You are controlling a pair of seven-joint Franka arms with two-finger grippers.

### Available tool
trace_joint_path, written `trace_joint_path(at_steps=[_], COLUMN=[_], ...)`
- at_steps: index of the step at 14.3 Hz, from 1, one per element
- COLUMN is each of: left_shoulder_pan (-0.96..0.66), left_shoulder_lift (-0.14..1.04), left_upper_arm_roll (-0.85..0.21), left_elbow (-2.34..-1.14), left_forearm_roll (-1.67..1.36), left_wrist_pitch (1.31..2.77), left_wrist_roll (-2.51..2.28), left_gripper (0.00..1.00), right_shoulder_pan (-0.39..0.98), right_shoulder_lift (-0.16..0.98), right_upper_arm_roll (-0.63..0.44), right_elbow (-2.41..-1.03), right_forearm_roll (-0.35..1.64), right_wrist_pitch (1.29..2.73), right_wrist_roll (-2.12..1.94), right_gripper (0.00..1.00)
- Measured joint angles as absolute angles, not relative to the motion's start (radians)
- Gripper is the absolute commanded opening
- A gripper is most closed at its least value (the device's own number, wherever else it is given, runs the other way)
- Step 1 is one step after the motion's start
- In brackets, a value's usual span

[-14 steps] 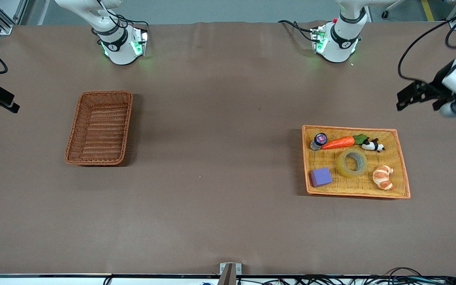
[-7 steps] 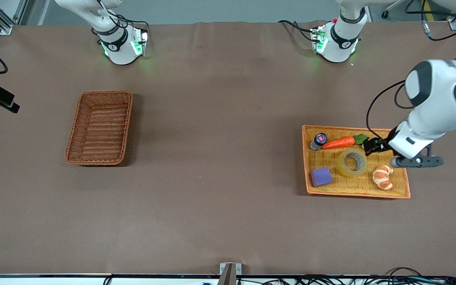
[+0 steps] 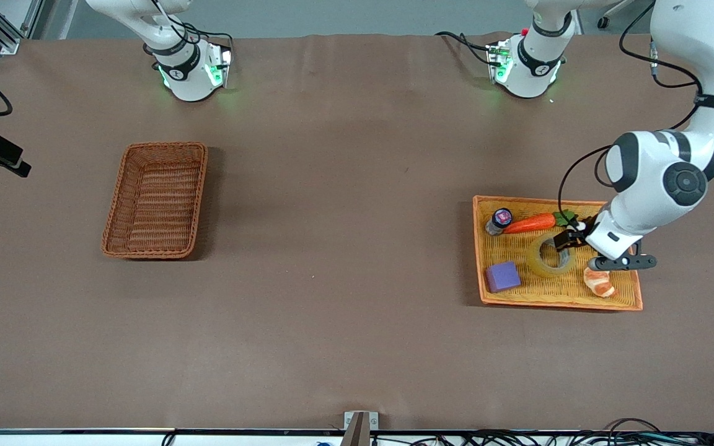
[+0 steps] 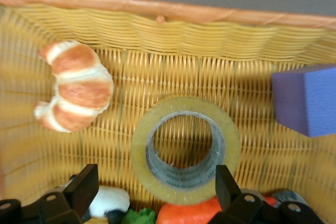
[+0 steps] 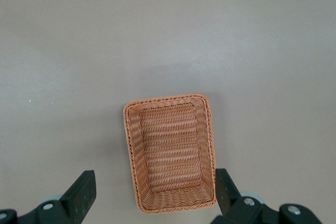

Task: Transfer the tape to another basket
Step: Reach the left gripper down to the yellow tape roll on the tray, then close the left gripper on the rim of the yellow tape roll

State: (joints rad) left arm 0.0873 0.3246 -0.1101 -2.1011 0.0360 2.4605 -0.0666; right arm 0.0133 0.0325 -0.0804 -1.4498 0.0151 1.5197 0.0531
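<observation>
The tape [image 3: 537, 261] is a yellowish ring with a grey core, lying flat in the yellow-orange woven tray [image 3: 555, 305] at the left arm's end of the table. My left gripper [image 3: 571, 239] is low over the tape, open, with its fingers still above the ring and nothing gripped. In the left wrist view the tape [image 4: 138, 153] lies mostly ahead of the open fingertips [image 4: 156, 177]. The reddish-brown basket [image 3: 154, 253] stands empty toward the right arm's end. My right gripper [image 5: 155, 178] waits open high above that basket [image 5: 128, 145].
The tray also holds a carrot [image 3: 529, 223], a small bottle [image 3: 499, 220], a purple block [image 3: 502, 276], a croissant [image 3: 600, 282] and a panda toy [image 4: 107, 200] close beside the tape. Bare brown table lies between tray and basket.
The left arm swung in from the table's end and came down over the tray, with its open gripper now at the tape. The right arm has not moved.
</observation>
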Motion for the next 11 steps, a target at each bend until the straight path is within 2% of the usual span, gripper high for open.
trace_joint_path(at_steps=[3,7,8,10,11], left_shoulder_pan=[0.091,0.095,0.096,0.098,0.099], left_shoulder_lift=[0.377,0.425,0.43,0.435,0.437], left_upper_arm_roll=[-0.11,-0.11,-0.11,-0.107,-0.106], left_elbow=[-2.122,-2.122,-2.122,-2.122,-2.122], left_forearm_roll=[0.036,0.036,0.036,0.038,0.038], left_wrist_pitch=[2.54,2.574,2.575,2.583,2.586], left_wrist_roll=[-0.066,-0.066,-0.066,-0.066,-0.066], left_gripper=[0.84,0.6,0.49,0.14,0.03], right_shoulder_pan=[0.013,0.013,0.013,0.013,0.013], right_shoulder_lift=[0.033,0.033,0.033,0.033,0.033], right_upper_arm_roll=[-0.081,-0.081,-0.081,-0.081,-0.081], right_elbow=[-1.45,-1.45,-1.45,-1.45,-1.45], right_forearm_roll=[0.015,0.015,0.015,0.015,0.015], right_wrist_pitch=[1.52,1.52,1.52,1.52,1.52], right_wrist_roll=[0.053,0.053,0.053,0.053,0.053], right_gripper=[1.0,1.0,1.0,1.0,1.0])
